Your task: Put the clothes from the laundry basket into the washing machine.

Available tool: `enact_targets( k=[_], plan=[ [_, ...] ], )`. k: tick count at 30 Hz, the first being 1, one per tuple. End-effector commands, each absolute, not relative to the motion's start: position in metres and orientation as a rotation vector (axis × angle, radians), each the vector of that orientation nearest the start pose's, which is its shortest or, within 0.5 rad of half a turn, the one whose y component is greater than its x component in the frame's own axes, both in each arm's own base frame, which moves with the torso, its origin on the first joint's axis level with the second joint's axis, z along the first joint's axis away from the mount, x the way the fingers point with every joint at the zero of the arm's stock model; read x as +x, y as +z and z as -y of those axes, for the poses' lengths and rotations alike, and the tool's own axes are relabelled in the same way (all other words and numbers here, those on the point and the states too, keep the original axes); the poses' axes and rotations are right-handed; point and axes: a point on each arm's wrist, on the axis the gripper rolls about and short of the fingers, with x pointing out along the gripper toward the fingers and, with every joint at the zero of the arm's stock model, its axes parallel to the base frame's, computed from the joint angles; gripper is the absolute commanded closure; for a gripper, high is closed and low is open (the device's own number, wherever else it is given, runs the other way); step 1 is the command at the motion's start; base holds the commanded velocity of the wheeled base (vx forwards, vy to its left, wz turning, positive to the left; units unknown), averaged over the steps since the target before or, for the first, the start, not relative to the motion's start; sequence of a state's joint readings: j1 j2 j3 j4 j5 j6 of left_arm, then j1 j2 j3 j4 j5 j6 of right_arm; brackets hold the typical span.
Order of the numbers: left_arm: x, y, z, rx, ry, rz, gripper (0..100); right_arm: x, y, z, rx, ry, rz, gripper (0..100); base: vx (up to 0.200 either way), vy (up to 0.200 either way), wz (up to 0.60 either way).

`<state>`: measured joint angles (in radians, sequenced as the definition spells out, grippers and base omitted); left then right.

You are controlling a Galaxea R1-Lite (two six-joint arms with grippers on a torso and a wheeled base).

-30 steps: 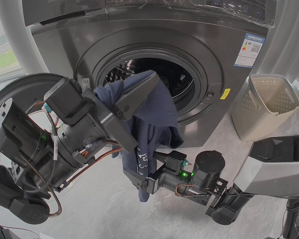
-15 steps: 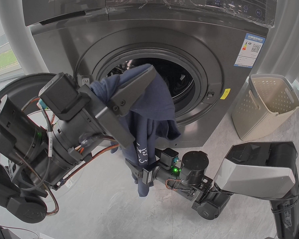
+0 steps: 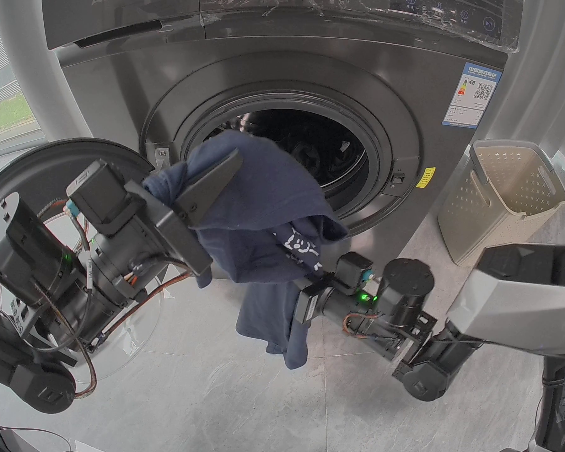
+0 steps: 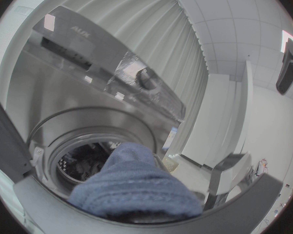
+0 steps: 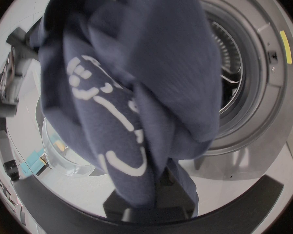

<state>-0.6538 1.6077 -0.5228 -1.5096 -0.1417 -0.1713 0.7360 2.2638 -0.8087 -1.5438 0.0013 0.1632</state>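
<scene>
Left hand (image 3: 216,186), angled up before the washing machine (image 3: 395,89), clamps the navy garment (image 3: 263,211) (right hand (image 3: 300,279) lower, grip hidden).

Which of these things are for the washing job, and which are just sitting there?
For the job: navy garment, held by the left gripper and right gripper; washing machine, its door open; beige laundry basket.
Just there: energy label, yellow sticker, curtain.

Grey floor (image 3: 188,397) bears washing machine (image 3: 282,64) and laundry basket (image 3: 502,202).
</scene>
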Motion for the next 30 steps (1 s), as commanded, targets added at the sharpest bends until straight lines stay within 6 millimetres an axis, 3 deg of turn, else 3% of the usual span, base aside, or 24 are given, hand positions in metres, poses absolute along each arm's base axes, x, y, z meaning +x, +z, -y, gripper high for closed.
enact_targets(
  k=[1,5,12,20,21,30],
  plan=[
    [0.201,0.184,0.135,-0.227,-0.740,0.196,100,0.274,0.128,-0.219,0.217,0.691,0.119,100,0.000,0.000,0.00],
    [0.203,0.152,0.136,-0.201,-0.729,0.068,100,0.264,0.146,-0.211,0.232,0.689,0.159,100,0.000,0.000,0.00],
    [0.206,0.104,0.139,-0.148,-0.715,-0.135,100,0.252,0.164,-0.218,0.260,0.723,0.209,100,0.000,0.000,0.00],
    [0.207,0.091,0.143,-0.133,-0.722,-0.191,100,0.251,0.164,-0.220,0.268,0.734,0.206,100,0.000,0.000,0.00],
    [0.207,0.091,0.143,-0.134,-0.722,-0.193,0,0.251,0.164,-0.220,0.269,0.734,0.207,100,0.000,0.000,0.00],
    [0.178,0.057,0.136,-0.065,-0.764,-0.391,0,0.252,0.163,-0.221,0.269,0.734,0.207,100,0.000,0.000,0.00]
  ],
)
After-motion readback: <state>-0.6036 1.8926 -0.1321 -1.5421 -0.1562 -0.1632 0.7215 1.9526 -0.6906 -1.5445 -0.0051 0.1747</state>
